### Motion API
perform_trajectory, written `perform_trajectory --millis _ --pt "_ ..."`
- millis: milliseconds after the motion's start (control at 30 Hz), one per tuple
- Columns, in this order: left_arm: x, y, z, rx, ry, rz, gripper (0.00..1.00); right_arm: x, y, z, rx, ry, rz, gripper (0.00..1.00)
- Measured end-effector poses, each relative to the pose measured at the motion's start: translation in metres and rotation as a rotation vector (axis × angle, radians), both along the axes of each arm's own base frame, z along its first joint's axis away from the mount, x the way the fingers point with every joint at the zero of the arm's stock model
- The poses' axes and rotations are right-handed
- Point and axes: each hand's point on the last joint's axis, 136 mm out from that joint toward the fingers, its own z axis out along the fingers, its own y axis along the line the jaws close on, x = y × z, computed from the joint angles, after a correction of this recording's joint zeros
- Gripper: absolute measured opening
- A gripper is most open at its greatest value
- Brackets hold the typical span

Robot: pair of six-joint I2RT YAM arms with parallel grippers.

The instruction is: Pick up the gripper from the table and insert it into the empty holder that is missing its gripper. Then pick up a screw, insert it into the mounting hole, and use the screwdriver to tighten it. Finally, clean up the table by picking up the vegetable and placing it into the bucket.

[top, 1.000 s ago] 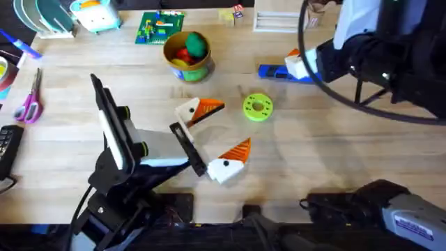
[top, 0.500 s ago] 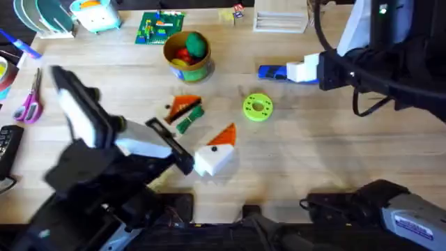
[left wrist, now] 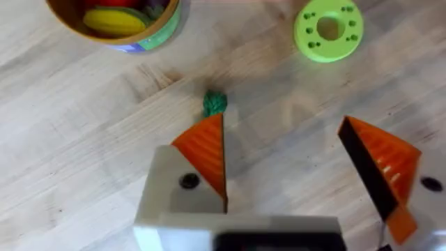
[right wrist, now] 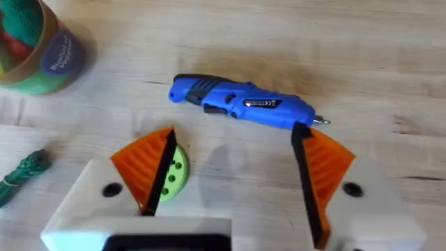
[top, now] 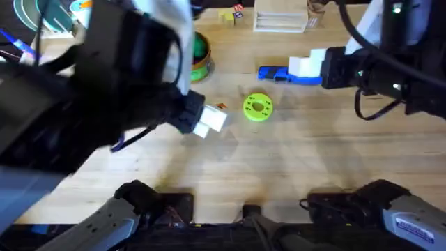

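Left tool [left wrist: 293, 178] risen, open over vegetable [left wrist: 214, 103]; holder gone.

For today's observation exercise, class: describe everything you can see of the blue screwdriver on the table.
The screwdriver is bright blue and pen-shaped, plastic by its look, with a black grip band near its blunt end, a small printed label on its side and a thin metal tip. It lies flat on the wooden table, untouched. The right tool hovers open above it, orange ribbed pads on either side of it. In the overhead view it lies right of the bucket, behind the green disc.
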Motion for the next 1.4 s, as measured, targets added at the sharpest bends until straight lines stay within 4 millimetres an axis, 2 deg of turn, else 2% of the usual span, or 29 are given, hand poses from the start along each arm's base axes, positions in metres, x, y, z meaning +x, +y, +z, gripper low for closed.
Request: perform_trajectory --millis 100,200,267,433,633,867,1200,1267,1300,1333,1400 --pt "0.003 0.001 -0.023 0.090 0.107 -0.009 0.993 -0.006 -0.002 0.004 0.005 -0.005 0.000 0.991" --pt "-0.003 0.007 -0.049 0.177 0.229 -0.014 0.993 -0.013 -0.005 0.005 0.004 0.003 0.001 0.991" --pt "-0.002 0.010 -0.059 0.202 0.269 -0.007 0.993 -0.017 -0.006 0.005 0.002 0.010 -0.001 0.991" --pt "0.018 0.023 -0.073 0.221 0.291 0.039 0.993 -0.023 -0.009 0.005 0.002 0.019 -0.004 0.991" --pt "0.037 0.050 -0.099 0.247 0.375 0.133 0.992 -0.027 -0.011 0.003 -0.003 0.032 -0.004 0.991" --pt "0.034 0.052 -0.128 0.298 0.479 0.071 0.992 -0.029 -0.011 0.007 0.002 0.021 -0.004 0.991" --pt "0.032 0.052 -0.159 0.341 0.573 0.027 0.992 -0.029 -0.011 0.007 0.002 0.021 -0.004 0.992" --pt "0.032 0.050 -0.160 0.336 0.586 0.018 0.934 -0.029 -0.011 0.007 0.002 0.021 -0.004 0.992" --pt "0.033 0.049 -0.160 0.334 0.586 0.014 0.847 -0.029 -0.011 0.007 0.002 0.021 -0.004 0.991" --pt "0.034 0.049 -0.160 0.336 0.585 0.012 0.748 -0.029 -0.011 0.007 0.002 0.021 -0.004 0.991" --pt "0.036 0.048 -0.160 0.331 0.579 0.011 0.465 -0.029 -0.011 0.007 0.002 0.021 -0.004 0.991"
